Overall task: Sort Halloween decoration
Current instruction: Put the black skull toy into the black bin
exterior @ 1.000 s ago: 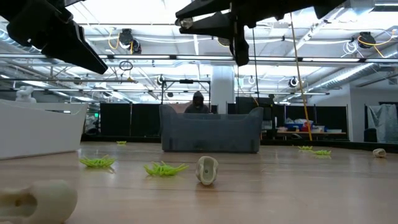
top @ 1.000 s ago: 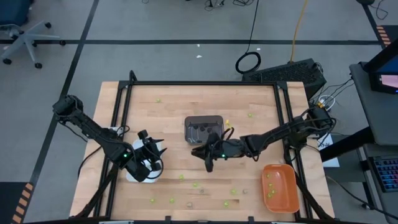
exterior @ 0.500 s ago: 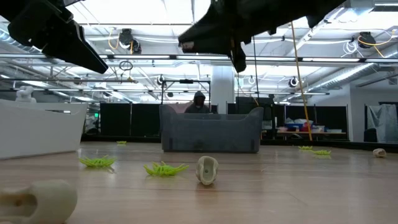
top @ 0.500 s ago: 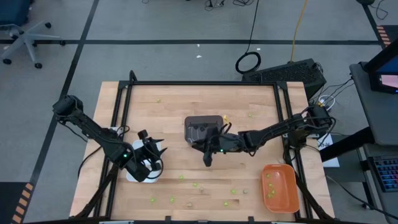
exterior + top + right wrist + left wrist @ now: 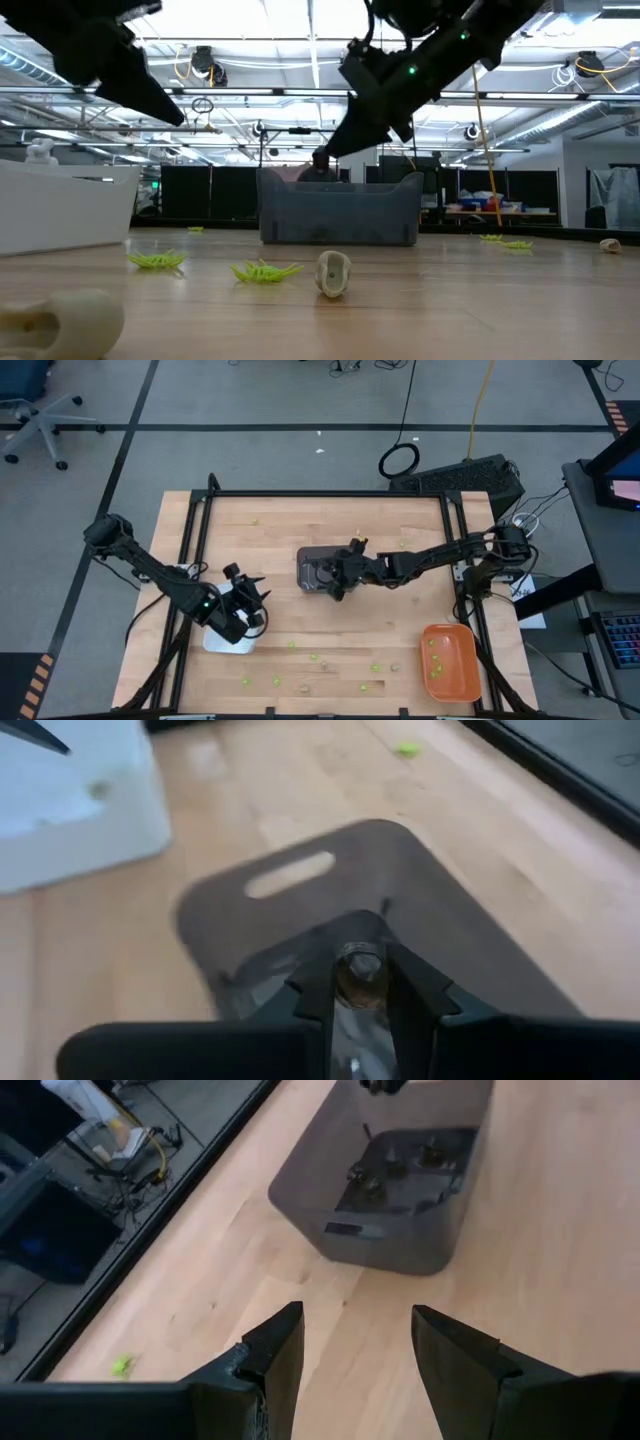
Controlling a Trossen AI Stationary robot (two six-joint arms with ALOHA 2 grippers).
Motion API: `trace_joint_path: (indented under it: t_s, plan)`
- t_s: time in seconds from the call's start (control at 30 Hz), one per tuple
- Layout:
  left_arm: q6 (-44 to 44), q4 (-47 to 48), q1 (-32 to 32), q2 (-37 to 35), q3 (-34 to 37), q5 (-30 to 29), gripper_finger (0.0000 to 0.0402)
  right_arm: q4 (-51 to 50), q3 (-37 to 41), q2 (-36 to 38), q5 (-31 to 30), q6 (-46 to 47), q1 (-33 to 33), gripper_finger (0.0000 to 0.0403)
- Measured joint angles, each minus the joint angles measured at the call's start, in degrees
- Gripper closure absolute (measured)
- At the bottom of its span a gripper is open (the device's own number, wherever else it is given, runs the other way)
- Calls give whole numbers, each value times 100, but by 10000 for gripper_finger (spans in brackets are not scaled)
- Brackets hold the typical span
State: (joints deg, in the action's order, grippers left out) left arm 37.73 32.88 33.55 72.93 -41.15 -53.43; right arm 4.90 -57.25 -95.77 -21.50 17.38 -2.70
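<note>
While the right gripper [image 5: 362,982] pinches a dark trinket [image 5: 360,966] above the grey tray [image 5: 316,571] holding dark trinkets [image 5: 402,1162], the left gripper [image 5: 352,1348] hovers, jaws spread; orientation unclear.

pale matt wooden table [image 5: 270,525], smooth dark grey plastic tray [image 5: 410,1190]

left end effector [image 5: 352,1342] – spread (idle) | right end effector [image 5: 362,982] – clamped

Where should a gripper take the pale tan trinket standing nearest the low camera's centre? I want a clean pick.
From straight above, closing across the narrow sides of the pale tan oval trinket: it stands upright and alone on the wooden table, with nothing touching it.
</note>
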Motion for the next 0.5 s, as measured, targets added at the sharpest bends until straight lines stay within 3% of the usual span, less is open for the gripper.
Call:
trace_joint_path:
  t_s: [0.37,0.5]
  plan:
    - [-848,-495,-831,0,-4,981,220,-151,2,-194,53,-288,231,358]
    - [-967,-523,-1061,-80,-69,1157,220,-155,2,-263,54,-293,234,337]
